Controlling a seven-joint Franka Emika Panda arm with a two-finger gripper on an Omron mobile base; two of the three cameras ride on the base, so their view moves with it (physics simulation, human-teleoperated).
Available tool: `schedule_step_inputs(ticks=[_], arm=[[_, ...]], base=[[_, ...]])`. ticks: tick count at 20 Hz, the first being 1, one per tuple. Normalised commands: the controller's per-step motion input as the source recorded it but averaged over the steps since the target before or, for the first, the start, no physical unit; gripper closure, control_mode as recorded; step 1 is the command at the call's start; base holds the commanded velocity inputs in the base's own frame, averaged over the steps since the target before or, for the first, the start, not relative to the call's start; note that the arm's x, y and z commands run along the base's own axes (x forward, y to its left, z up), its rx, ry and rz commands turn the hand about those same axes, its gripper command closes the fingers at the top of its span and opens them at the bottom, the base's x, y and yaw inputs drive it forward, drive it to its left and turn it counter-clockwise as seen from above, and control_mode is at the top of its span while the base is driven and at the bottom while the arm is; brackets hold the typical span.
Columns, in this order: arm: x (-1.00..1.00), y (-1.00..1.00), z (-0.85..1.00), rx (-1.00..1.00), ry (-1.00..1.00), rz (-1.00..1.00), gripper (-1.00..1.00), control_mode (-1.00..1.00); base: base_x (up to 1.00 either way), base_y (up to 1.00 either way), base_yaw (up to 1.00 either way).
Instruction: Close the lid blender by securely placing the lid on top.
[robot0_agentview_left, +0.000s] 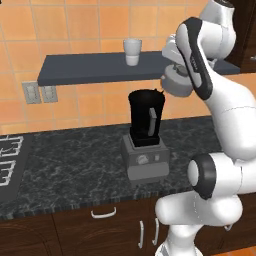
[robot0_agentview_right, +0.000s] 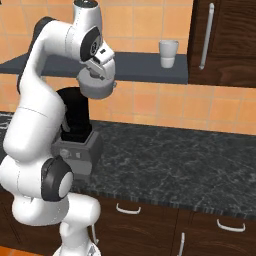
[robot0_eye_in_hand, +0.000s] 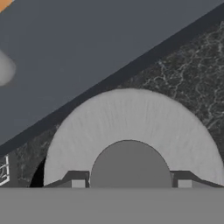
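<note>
The light-grey round lid (robot0_agentview_left: 176, 82) hangs in the air with my gripper (robot0_agentview_left: 172, 67) shut on its centre knob. It floats just above and to the right of the black jar's open mouth in the left base view. The blender (robot0_agentview_left: 146, 120) stands upright on its boxy grey base (robot0_agentview_left: 145, 161) on the dark counter. From the right base view, the lid (robot0_agentview_right: 96, 88) under the gripper (robot0_agentview_right: 98, 73) sits above and to the right of the jar (robot0_agentview_right: 76, 117). In the hand view the lid (robot0_eye_in_hand: 131, 118) lies between the fingertips (robot0_eye_in_hand: 78, 183), and a dark sliver of jar (robot0_eye_in_hand: 37, 176) shows at its lower left.
A white cup (robot0_agentview_left: 132, 51) stands on the dark wall shelf (robot0_agentview_left: 85, 70) just behind and above the blender. A stove (robot0_agentview_left: 9, 160) lies at the counter's left end. A tall dark cabinet (robot0_agentview_right: 225, 40) rises at the right. Bare marble counter (robot0_agentview_right: 175, 155) stretches right of the blender.
</note>
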Motion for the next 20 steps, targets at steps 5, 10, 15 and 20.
schedule_step_inputs(ticks=[5, 10, 15, 20], arm=[[0.15, 0.82, 0.06, -0.02, -0.01, 0.04, 1.0, -1.0], [0.14, 0.74, 0.31, 0.0, 0.03, 0.02, 1.0, -1.0], [0.02, 0.71, 0.2, -0.02, 0.11, 0.05, 1.0, -1.0], [-0.01, 0.03, -0.11, -0.08, 0.0, 0.03, 1.0, -1.0]], base=[[0.0, 0.0, 0.0], [0.0, 0.0, 0.0], [0.0, 0.0, 0.0], [0.0, 0.0, 0.0]])
